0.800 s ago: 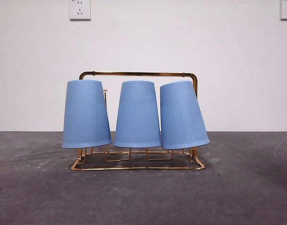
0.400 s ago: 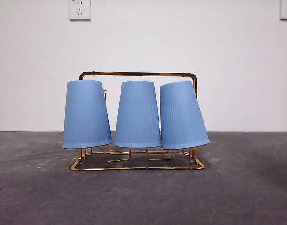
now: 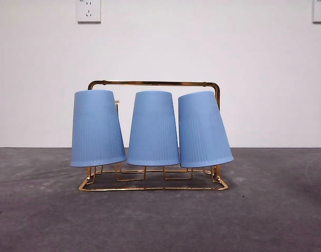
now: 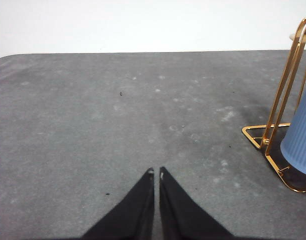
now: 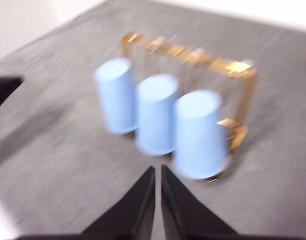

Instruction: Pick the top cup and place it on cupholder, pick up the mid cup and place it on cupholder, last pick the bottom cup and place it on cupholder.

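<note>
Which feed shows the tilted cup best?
The front view: the tilted blue cup is sharp and whole, leaning on the cupholder. The right wrist view shows it blurred; the left wrist view catches only one cup's edge.

The picture is blurred. The right gripper (image 5: 157, 170) has its black jaws nearly together, tips close, above the grey table (image 5: 53, 165). Three upturned blue cups (image 5: 155, 114) stand in a row on the gold cupholder (image 5: 238, 70), at the gripper's twelve o'clock. A dark shape (image 5: 4, 90) shows at nine o'clock, too blurred to identify.
</note>
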